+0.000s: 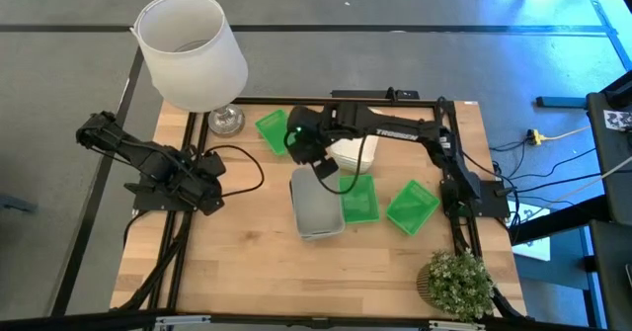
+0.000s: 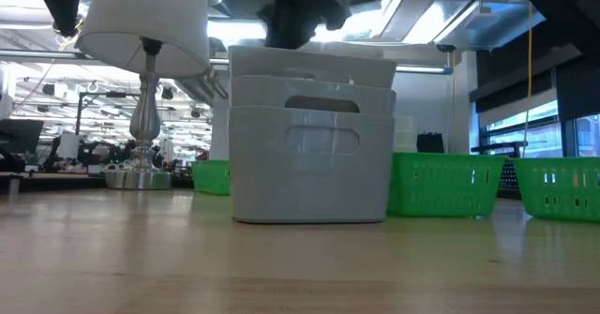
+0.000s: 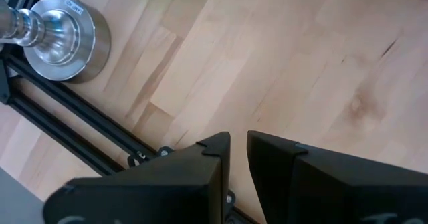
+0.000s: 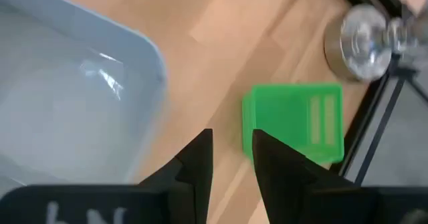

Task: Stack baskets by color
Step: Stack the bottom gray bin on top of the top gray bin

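Right gripper hangs over the table's middle, arm reaching in from the right side, just above the far end of the grey basket stack. In the right wrist view its fingers stand slightly apart with a narrow gap, nothing between them; grey basket rim sits to one side, 1 green basket lies on the wood beyond the fingertips, near the lamp base.

Left gripper rests at the table's left edge, well apart from all baskets. Left wrist view shows its fingers close together with a thin slit, holding nothing, bare wood and the lamp base ahead.

Grey stack: low view shows 3 nested tiers, upright, in the table's centre. White baskets sit just behind it, partly hidden under the right arm; count cannot be told. Green baskets, 3, all separate: 1 tilted near the lamp base, 1 touching or just beside the grey stack's right side, 1 further right, turned at an angle. In the low view 2 green baskets stand right of the grey stack, 1 left behind it.

Lamp with white shade at far left corner. Small potted plant at near right corner.
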### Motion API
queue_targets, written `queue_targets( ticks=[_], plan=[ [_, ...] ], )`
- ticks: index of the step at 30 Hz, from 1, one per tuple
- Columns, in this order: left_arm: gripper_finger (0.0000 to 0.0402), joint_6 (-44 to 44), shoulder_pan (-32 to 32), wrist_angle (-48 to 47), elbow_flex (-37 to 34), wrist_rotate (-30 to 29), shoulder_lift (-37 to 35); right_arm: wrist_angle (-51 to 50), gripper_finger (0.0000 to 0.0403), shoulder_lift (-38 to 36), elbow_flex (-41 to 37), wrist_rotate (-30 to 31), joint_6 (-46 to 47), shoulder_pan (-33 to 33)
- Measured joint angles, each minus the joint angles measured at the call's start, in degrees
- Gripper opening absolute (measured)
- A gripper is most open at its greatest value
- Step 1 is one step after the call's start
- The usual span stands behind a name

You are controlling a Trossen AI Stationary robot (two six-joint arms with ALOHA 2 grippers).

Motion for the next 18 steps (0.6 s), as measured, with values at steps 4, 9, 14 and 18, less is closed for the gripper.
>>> queue_targets(
  ticks=[4,9,14,18],
  plan=[
    [0.0043,0.02,0.0,-0.04,0.0,-0.55,-0.02,-1.77,0.0106,0.07,0.0,-1.75,0.85,-1.11],
    [0.0043,0.04,0.0,-0.04,0.0,-0.57,0.0,-3.82,0.0106,0.08,0.02,-7.26,0.77,-1.05],
    [0.0043,0.04,0.0,-0.09,0.0,-0.59,-0.02,-4.81,0.0106,2.37,0.0,-7.29,0.73,-1.05],
    [0.0043,0.05,0.0,-0.1,0.0,-0.59,-0.02,-5.04,0.0106,2.86,0.02,-10.11,0.53,-0.52]
  ],
)
